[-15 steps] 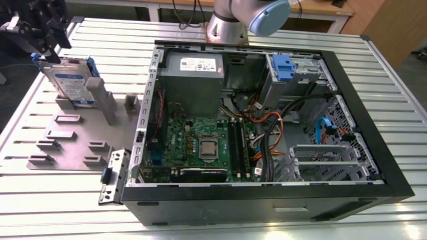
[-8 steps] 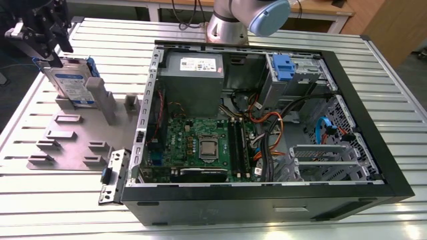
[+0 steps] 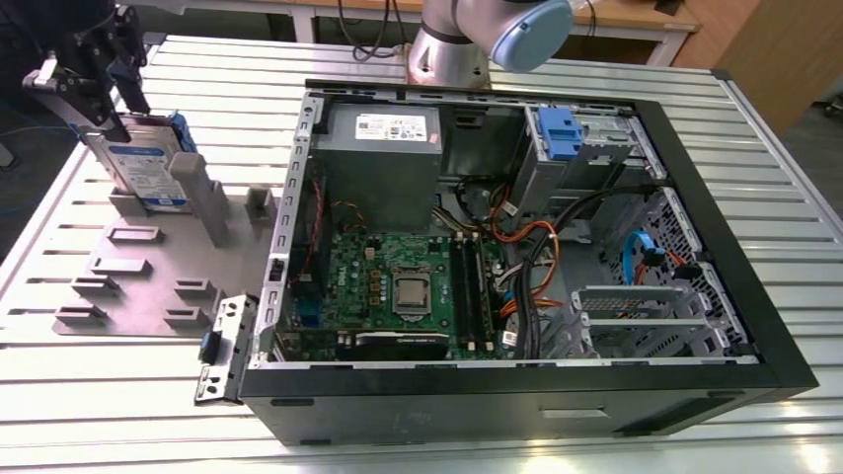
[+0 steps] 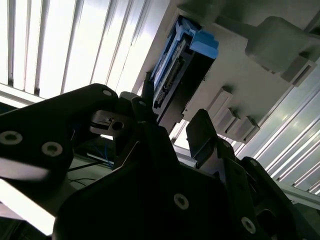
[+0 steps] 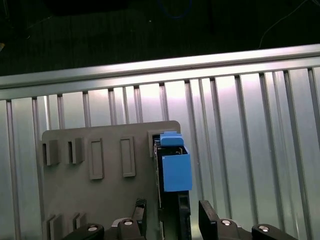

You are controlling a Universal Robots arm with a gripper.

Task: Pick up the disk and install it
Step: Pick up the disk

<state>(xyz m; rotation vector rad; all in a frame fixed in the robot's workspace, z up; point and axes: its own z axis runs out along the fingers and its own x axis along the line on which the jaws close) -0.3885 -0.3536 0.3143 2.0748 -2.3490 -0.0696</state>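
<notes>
The disk (image 3: 142,168) is a silver drive with a white-and-blue label in a blue carrier. It stands on edge in a slot of the grey fixture plate (image 3: 145,286) at the exterior view's left. My gripper (image 3: 109,117) hangs right over its top end. In both wrist views the disk (image 5: 175,167) (image 4: 175,75) runs away from the gripper (image 5: 172,215) (image 4: 170,120), whose black fingers (image 5: 206,216) sit on either side of its near end. One finger (image 4: 200,132) stands apart from the drive, so the gripper is open.
An open computer case (image 3: 527,227) lies in the middle of the slatted metal table (image 3: 118,395), with motherboard, cables and a drive bay holding a blue tab (image 3: 560,133). A loose grey bracket (image 3: 221,351) lies by the case. The fixture plate (image 5: 100,200) has several other upright slots.
</notes>
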